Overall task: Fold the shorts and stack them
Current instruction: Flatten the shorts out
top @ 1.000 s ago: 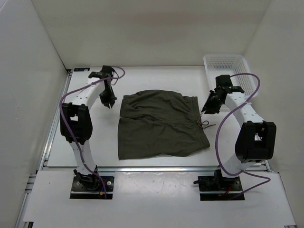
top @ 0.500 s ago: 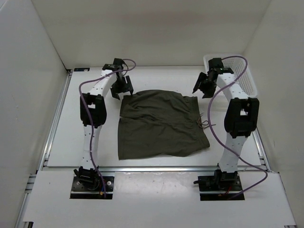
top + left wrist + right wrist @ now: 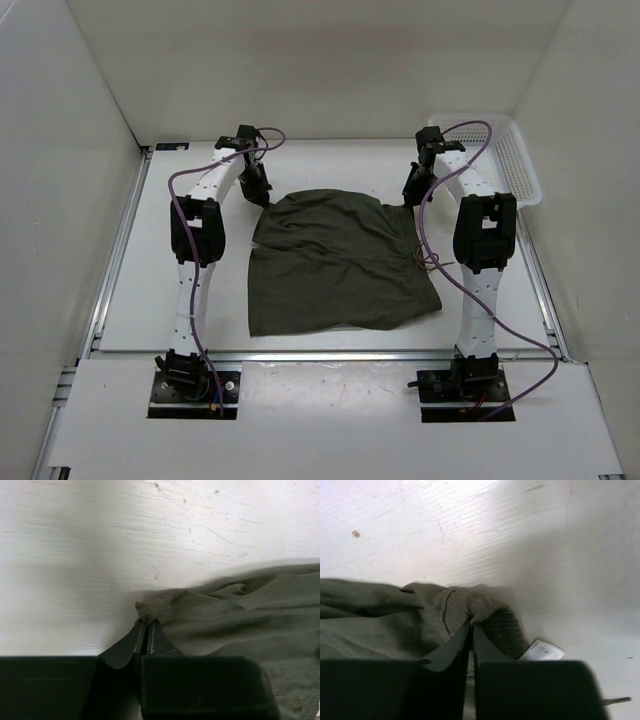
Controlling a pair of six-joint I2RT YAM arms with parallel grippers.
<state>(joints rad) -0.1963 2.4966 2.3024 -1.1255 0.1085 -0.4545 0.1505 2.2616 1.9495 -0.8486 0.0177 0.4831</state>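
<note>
The dark olive-green shorts [image 3: 340, 260] lie spread flat in the middle of the table, waistband to the right with a thin drawstring [image 3: 430, 260]. My left gripper [image 3: 262, 195] is at the far left corner of the shorts, shut on the hem corner [image 3: 155, 611]. My right gripper [image 3: 410, 197] is at the far right corner, shut on the ribbed waistband corner [image 3: 480, 607]. A white label [image 3: 542, 651] pokes out beside it.
A white mesh basket [image 3: 490, 150] stands at the far right corner, just right of my right arm. White walls enclose the table on three sides. The arm bases sit at the near edge.
Both grippers have moved in over the far edge of the shorts and closed on its two far corners. The shorts have barely shifted.
</note>
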